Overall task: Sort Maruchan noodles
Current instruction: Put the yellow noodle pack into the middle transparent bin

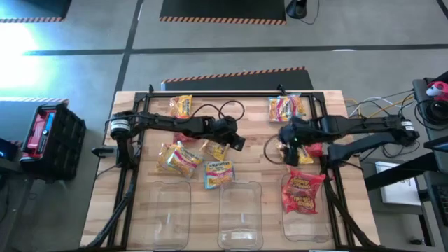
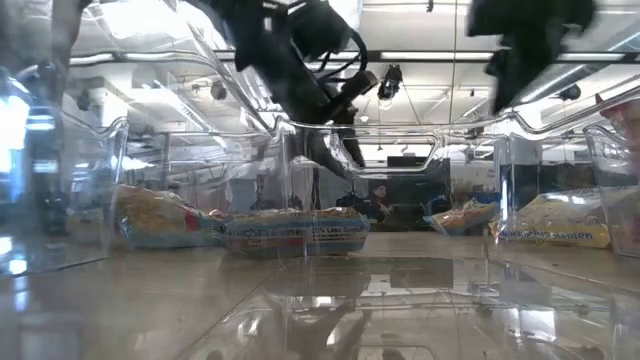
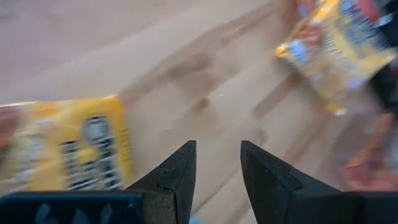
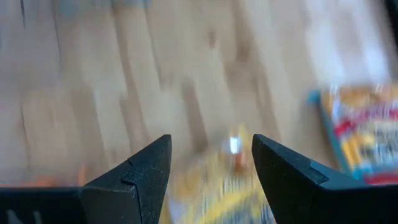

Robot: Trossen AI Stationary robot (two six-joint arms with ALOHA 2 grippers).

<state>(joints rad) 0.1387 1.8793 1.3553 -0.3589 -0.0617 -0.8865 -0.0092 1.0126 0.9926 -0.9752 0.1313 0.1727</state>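
Maruchan noodle packets lie flat on the wooden table (image 1: 255, 126): yellow ones (image 1: 180, 105) (image 1: 175, 157) (image 1: 215, 148), a multicoloured one (image 1: 285, 106), a blue-edged one (image 1: 218, 173), and a yellow one (image 1: 304, 157) beside a red one (image 1: 316, 148). More red packets (image 1: 302, 190) lie in the right bin (image 1: 308, 229). My left gripper (image 1: 238, 142) (image 3: 217, 165) hangs above the table's middle, open a little, with bare wood between its fingers. My right gripper (image 1: 285, 140) (image 4: 211, 162) stands open above the table, with a blurred yellow packet (image 4: 217, 190) below its fingers.
Three clear plastic bins stand along the near edge: left (image 1: 166, 210), middle (image 1: 240, 213) and right. Black cables (image 1: 224, 110) loop from my arms above the table. A black crate (image 1: 45, 129) stands on the floor at the left.
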